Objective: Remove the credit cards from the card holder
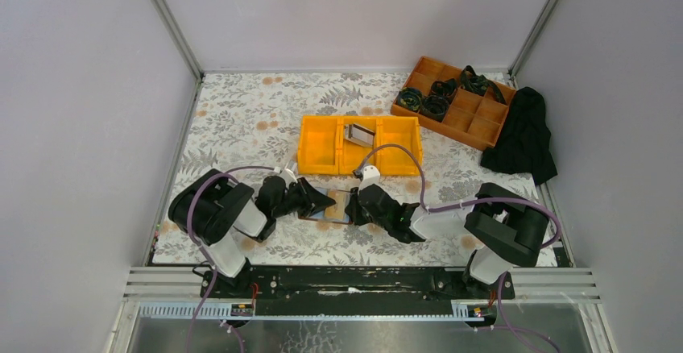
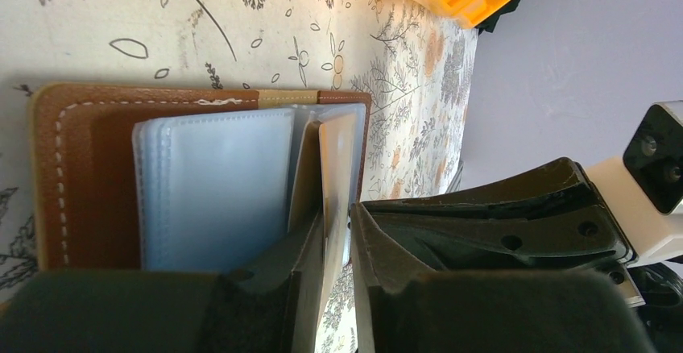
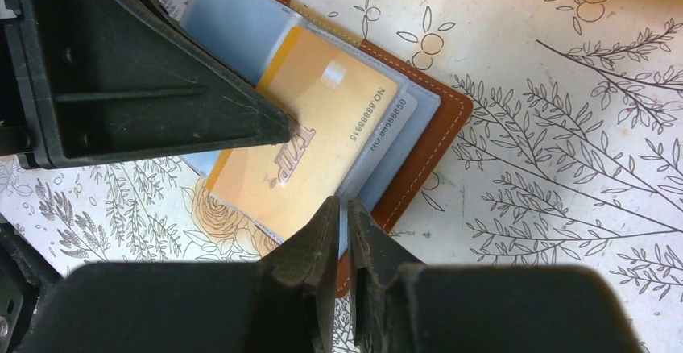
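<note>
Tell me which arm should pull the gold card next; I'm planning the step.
Left, probably. The left gripper straddles the card, jaws slightly apart. The right gripper sits at the sleeve edge of the holder, better suited to steadying it.

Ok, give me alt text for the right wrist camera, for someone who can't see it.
An open brown card holder lies on a floral tablecloth, a gold card showing in its clear sleeves. The right claw, its fingers a narrow gap apart, sits at the holder's near edge; the left claw's dark finger reaches over the sleeves.
</note>
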### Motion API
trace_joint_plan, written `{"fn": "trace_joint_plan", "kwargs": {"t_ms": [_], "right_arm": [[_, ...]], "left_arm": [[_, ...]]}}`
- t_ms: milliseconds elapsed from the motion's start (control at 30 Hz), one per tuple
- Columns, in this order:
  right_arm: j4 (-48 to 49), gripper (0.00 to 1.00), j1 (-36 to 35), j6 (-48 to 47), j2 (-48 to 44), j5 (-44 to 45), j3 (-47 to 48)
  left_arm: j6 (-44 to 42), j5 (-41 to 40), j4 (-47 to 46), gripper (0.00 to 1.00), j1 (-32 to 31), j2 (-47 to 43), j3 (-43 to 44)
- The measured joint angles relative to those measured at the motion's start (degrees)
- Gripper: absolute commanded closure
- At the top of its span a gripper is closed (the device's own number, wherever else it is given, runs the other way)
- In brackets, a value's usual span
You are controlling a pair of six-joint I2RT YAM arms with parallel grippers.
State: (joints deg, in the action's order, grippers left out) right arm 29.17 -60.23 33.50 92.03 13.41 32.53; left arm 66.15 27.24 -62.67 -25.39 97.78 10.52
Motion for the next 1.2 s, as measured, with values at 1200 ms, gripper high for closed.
{"fn": "trace_joint_plan", "kwargs": {"t_ms": [1200], "right_arm": [[-3.52, 0.85, 1.14, -2.08, -1.07, -2.99, 4.13]], "left_arm": [[-2.56, 4.07, 0.70, 0.79, 4.07, 1.07, 0.20]]}}
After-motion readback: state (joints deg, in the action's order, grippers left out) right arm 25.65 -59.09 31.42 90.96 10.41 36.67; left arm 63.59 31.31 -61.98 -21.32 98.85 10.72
